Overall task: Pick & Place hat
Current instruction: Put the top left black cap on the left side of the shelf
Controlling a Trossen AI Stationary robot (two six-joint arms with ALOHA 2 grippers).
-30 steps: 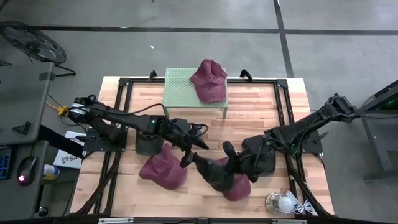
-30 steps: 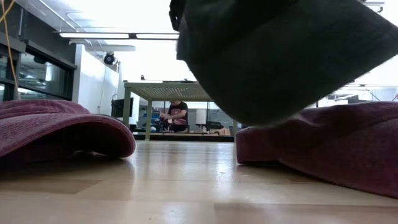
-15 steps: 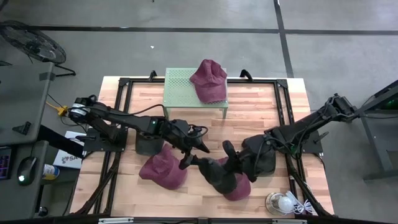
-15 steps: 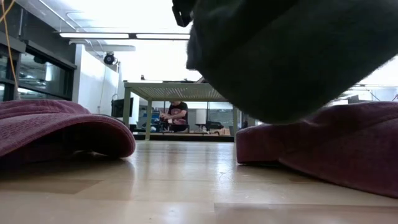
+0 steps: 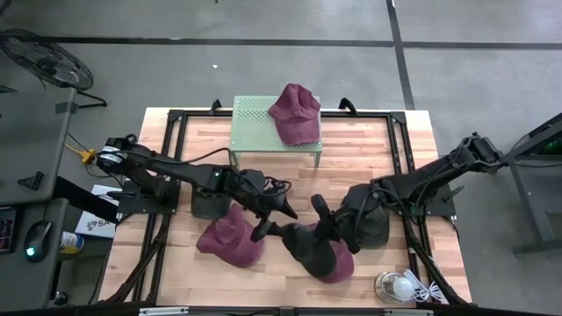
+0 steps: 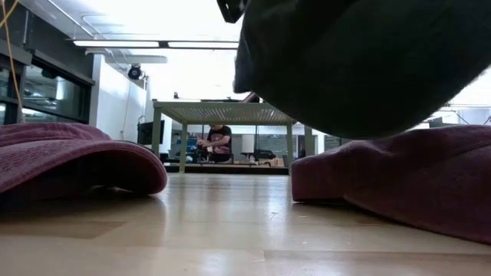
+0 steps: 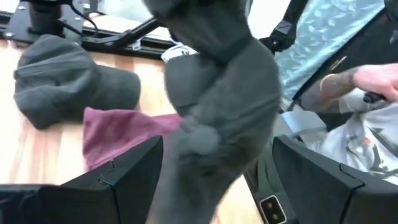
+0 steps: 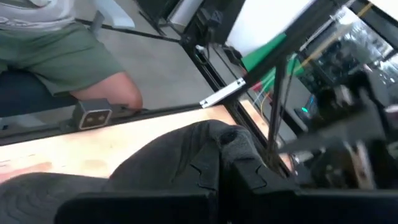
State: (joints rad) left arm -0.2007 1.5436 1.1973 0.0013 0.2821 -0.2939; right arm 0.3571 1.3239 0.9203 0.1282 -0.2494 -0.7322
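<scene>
A dark grey hat [image 5: 309,250] hung above the lower middle of the high view, over a maroon hat [image 5: 338,263] lying on the table [image 5: 351,158]. The right gripper [image 5: 318,230] was clamped on the grey hat's crown, its fingers pinching the fabric in the right wrist view [image 8: 211,162]. The left gripper [image 5: 269,221] stood just left of it with its fingers [image 7: 130,168] spread wide apart on either side of the hanging grey fabric [image 7: 217,112]; whether they touched it could not be told.

The left arm reached in from the left edge toward the centre, well above the table. The right arm came from the right edge, bent down at its wrist.

Six hats showed from above: the grey one, the maroon one beneath it, a second maroon hat [image 5: 230,237] at the lower left centre, a third maroon hat [image 5: 295,114] on the green perforated stand [image 5: 255,127] at the upper middle, and two more dark grey hats partly under the arms. In the left wrist view one of the other grey hats [image 7: 68,78] lay on the wood.
</scene>
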